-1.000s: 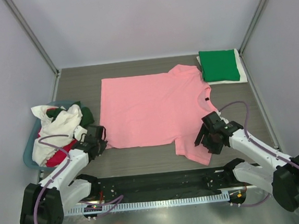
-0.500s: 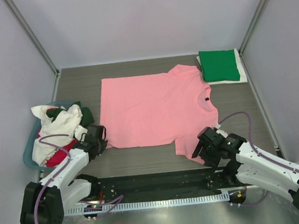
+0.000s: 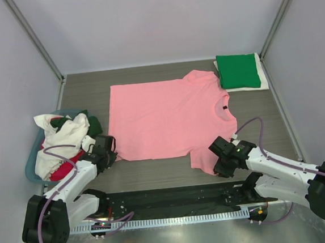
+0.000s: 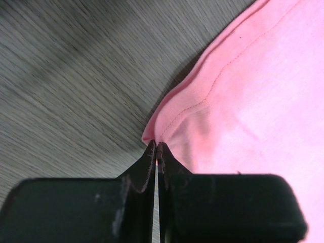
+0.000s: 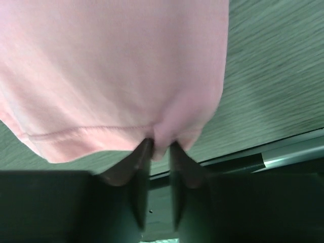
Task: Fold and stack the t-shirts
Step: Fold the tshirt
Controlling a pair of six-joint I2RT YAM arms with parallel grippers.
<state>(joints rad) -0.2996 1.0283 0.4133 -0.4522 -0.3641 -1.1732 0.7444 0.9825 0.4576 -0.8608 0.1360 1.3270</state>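
Top external: tub with loose shirts at 9 o'clock. Left hand pinching pink shirt at its 7 o'clock hem corner; shirt flat on desk. Right hand pinching the 5 o'clock sleeve hem. Green shirt folded at 1 o'clock.

The spread t-shirt lies central, tub of shirts left, folded stack behind right.

A grey wood-grain desk lies between pale walls. A teal tub sits at its left edge; a toothed metal rail lines the near edge.
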